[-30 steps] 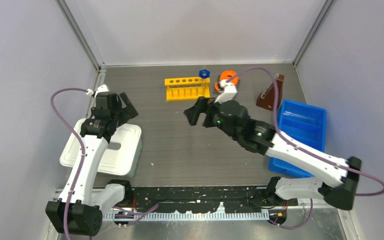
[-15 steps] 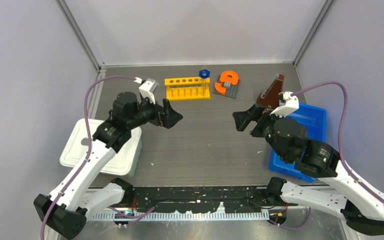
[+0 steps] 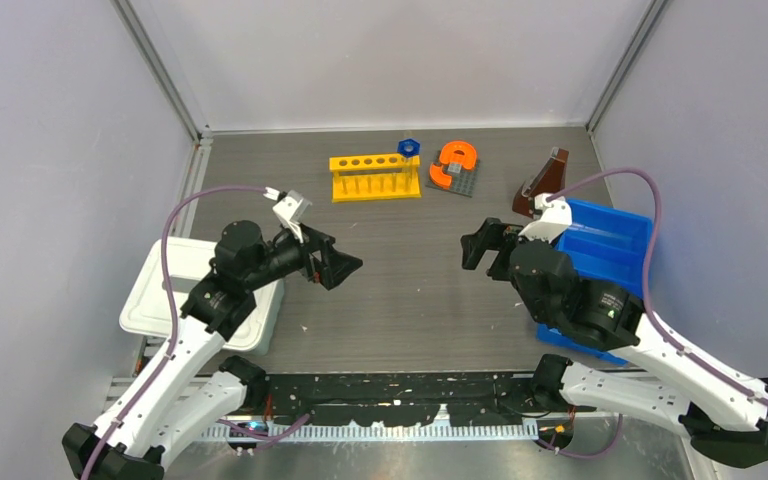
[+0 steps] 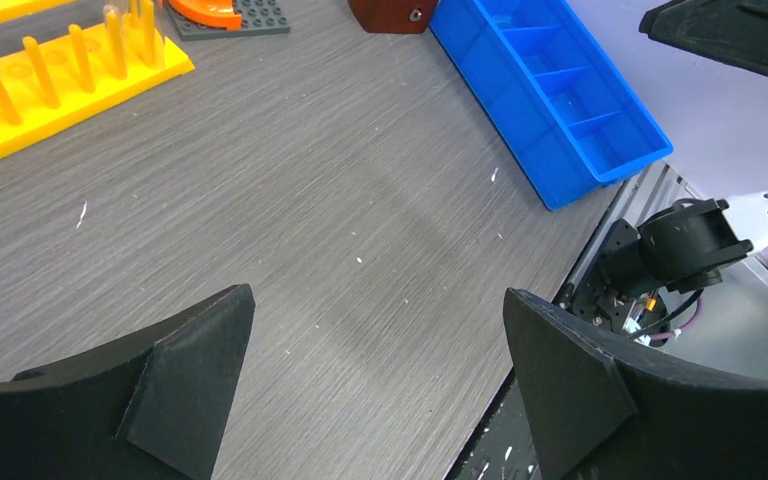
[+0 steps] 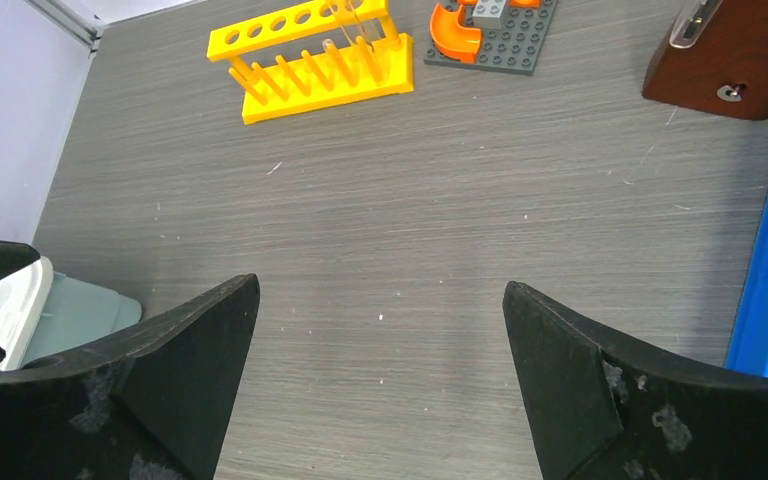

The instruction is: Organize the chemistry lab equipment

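The left end effector (image 3: 332, 264) and right end effector (image 3: 486, 247) are held wide open and empty; the yellow rack (image 3: 375, 177), well ahead of both, is judged light, stiff plastic, best gripped across its top rail.

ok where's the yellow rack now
Top view: the yellow rack stands near the far edge of the table, the small blue hexagonal piece behind its right end, the orange horseshoe piece further right.

Table (image 3: 400, 270) with rack (image 3: 374, 177), brown wedge, bin (image 3: 615, 243)
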### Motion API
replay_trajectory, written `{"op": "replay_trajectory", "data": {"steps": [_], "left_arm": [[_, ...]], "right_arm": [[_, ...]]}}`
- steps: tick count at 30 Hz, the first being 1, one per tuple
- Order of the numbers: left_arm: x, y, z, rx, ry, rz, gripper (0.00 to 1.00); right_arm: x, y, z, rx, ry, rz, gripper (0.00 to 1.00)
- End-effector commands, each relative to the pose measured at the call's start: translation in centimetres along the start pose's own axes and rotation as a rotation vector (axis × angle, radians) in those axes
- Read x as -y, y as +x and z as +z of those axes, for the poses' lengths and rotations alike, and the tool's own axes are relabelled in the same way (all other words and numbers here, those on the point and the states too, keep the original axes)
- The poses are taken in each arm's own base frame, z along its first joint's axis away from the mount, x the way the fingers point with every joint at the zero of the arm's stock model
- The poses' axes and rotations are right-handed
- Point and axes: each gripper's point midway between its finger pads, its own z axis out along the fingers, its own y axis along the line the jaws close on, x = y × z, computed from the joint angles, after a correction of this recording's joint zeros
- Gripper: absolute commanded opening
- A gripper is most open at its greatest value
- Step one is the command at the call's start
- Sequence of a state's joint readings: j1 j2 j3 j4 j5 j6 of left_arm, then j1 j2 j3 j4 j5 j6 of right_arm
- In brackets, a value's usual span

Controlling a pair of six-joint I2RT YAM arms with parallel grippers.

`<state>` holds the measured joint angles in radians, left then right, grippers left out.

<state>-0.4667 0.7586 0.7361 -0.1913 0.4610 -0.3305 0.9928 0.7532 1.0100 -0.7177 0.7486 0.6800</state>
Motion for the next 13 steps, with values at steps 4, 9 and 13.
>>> {"op": "replay_trajectory", "data": {"steps": [4, 9, 13], "left_arm": [[0.87, -2.83, -0.17, 0.092, 0.029, 0.081, 1.00], [0.69, -3.03, -0.41, 0.102, 0.014, 0.096, 1.00], [0.57, -3.03, -0.56, 0.108, 0.006, 0.107, 1.00]], "right_arm": [[-0.84, -1.99, 0.54, 0.084, -0.001, 0.028, 1.00], [-1.28, -1.87, 0.80, 0.077, -0.008, 0.024, 1.00], [-1.59, -1.71, 0.93, 0.067, -0.013, 0.022, 1.00]]}}
